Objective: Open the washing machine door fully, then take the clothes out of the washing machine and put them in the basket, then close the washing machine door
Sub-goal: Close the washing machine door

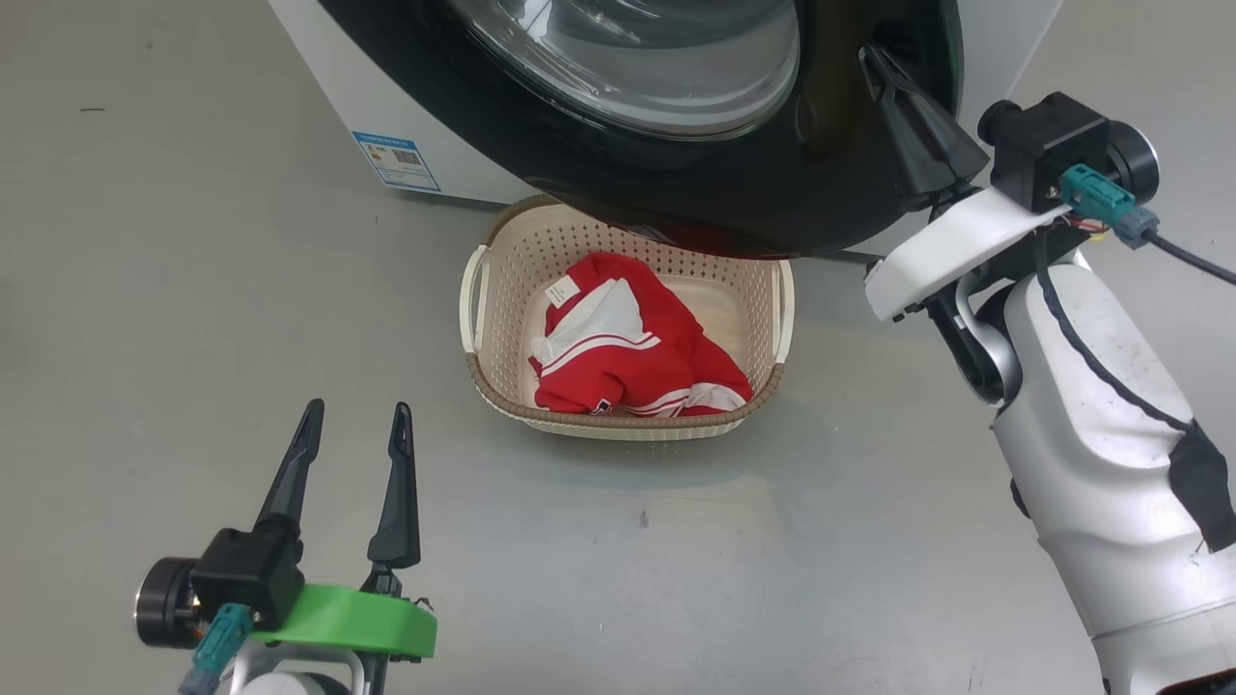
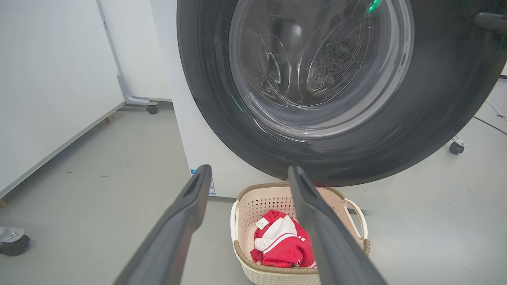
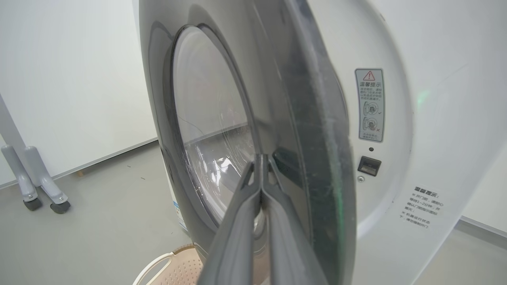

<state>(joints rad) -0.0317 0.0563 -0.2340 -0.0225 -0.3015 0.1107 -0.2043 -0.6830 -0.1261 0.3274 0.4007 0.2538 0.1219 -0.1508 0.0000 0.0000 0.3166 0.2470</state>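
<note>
Fingers pressed together, the right end effector point(image 1: 874, 60) rests against the washing machine door point(image 1: 676, 193), which stands ajar. The clothes point(image 1: 637, 357) lie in the basket point(image 1: 618, 425) on the floor point(image 1: 193, 290) beneath the door; the left end effector point(image 1: 357, 410) hovers open nearby.

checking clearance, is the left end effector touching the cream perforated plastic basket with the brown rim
Apart. The head view shows a strip of bare grey floor between the open left end effector and the cream perforated plastic basket.
</note>
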